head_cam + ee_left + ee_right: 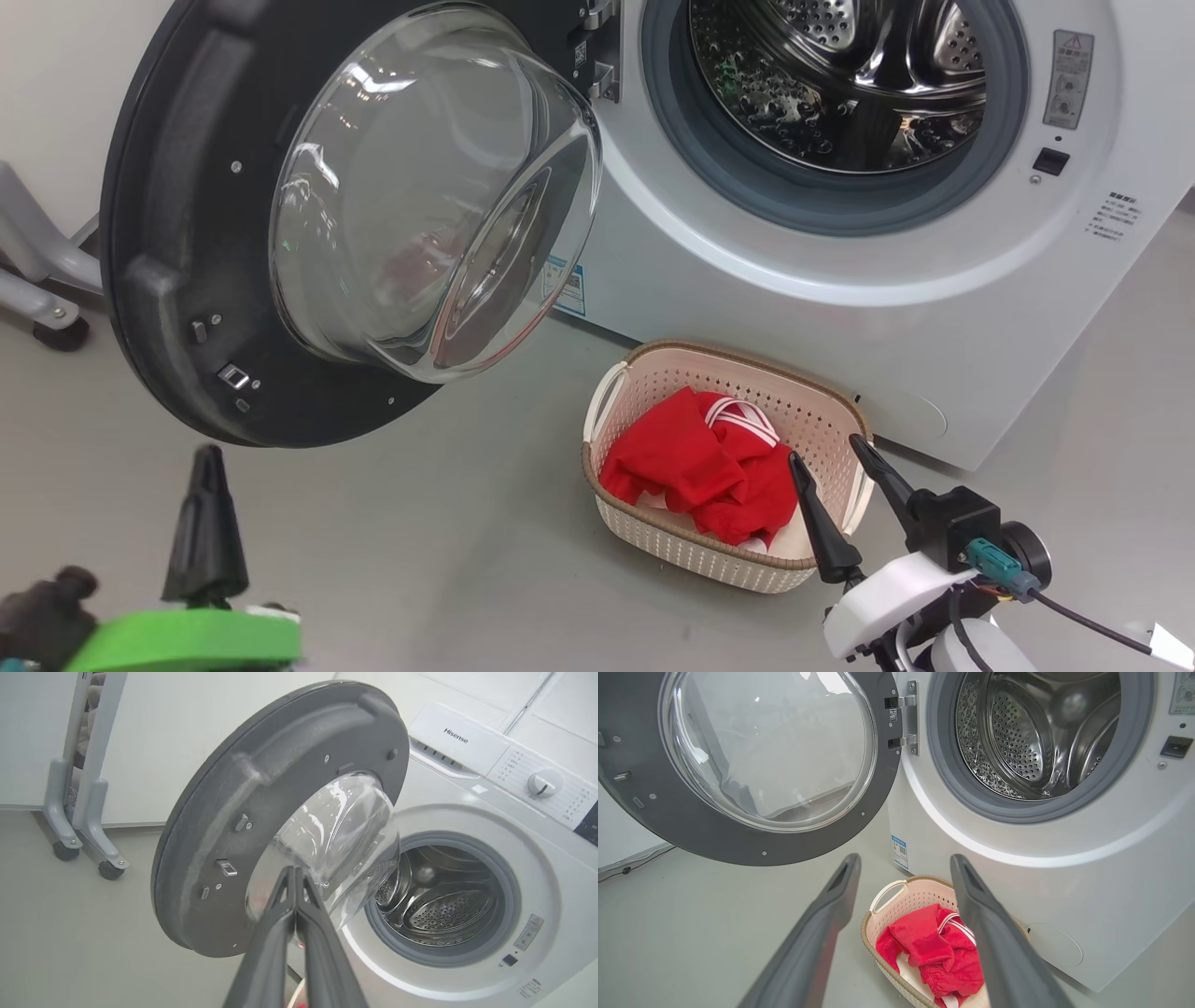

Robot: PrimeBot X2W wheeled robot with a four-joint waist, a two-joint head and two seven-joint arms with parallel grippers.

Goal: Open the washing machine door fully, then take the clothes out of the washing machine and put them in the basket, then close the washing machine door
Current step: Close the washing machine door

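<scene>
Head view: left end effector [207, 455] pinched together, empty, with the washing machine door [168, 233] standing wide open ahead of it. Right end effector [823, 448] spread apart, gripping nothing — the clothes [691, 462] lie in the basket [653, 351] just beyond its tips, with the washing machine [747, 280] behind.

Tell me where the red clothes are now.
The clothes lie inside the basket on the floor, low in the head view's centre, in front of the washing machine and right of its open door.
</scene>
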